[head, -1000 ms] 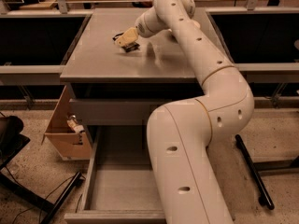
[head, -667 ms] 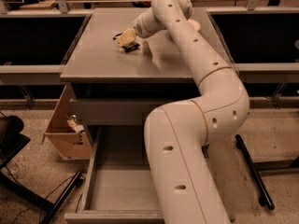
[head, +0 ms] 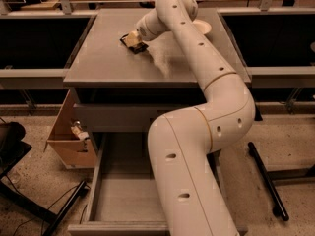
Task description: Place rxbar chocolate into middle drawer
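Note:
The rxbar chocolate (head: 136, 46) is a small dark bar lying on the grey cabinet top (head: 108, 63), towards its back left. My gripper (head: 132, 39) is down on top of the bar, touching it, with the wrist coming in from the right. The middle drawer (head: 123, 195) is pulled out at the bottom of the view. Its grey floor is bare, and my arm's lower links hide its right part.
A cream-white bowl (head: 203, 27) sits at the back right of the cabinet top. A closed grey drawer front (head: 118, 117) is just under the top. An open cardboard box (head: 69, 141) stands on the floor left of the drawer. A black bar (head: 266, 181) lies on the floor at right.
The gripper has stayed at the bar on the cabinet top. The arm's lower links have shifted slightly to the left.

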You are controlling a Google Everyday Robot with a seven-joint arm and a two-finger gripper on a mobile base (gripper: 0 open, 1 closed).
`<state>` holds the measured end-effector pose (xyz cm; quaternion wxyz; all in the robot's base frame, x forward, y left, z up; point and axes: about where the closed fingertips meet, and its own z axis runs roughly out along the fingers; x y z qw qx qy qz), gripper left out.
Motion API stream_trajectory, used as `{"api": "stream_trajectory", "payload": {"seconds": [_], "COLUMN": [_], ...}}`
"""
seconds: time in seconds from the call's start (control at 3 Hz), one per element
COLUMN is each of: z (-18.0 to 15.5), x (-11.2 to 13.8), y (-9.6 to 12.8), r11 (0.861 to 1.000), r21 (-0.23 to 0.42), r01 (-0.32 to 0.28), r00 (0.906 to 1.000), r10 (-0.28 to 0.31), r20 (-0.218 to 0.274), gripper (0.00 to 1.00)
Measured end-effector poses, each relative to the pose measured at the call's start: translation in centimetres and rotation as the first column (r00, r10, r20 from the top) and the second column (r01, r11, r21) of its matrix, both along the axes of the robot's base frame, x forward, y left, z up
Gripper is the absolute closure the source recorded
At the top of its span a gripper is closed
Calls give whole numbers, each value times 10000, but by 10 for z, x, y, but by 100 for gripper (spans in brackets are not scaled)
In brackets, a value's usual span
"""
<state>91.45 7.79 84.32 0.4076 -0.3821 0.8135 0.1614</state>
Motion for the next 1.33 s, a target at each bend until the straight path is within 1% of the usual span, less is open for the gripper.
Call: {"api": "stream_trajectory", "payload": {"seconds": [0.33, 0.67, 1.0, 1.33], "z": [0, 0, 0, 0], "x": [0, 0, 0, 0], "y": [0, 0, 0, 0], "r11": [10000, 10000, 10000, 10000], "r21": [0, 0, 0, 1], "r01": [0, -1, -1, 1], "r00": [10000, 10000, 10000, 10000], "r10": [0, 1, 1, -1], "r20": [0, -1, -1, 0], "gripper": [56, 33, 3, 0]}}
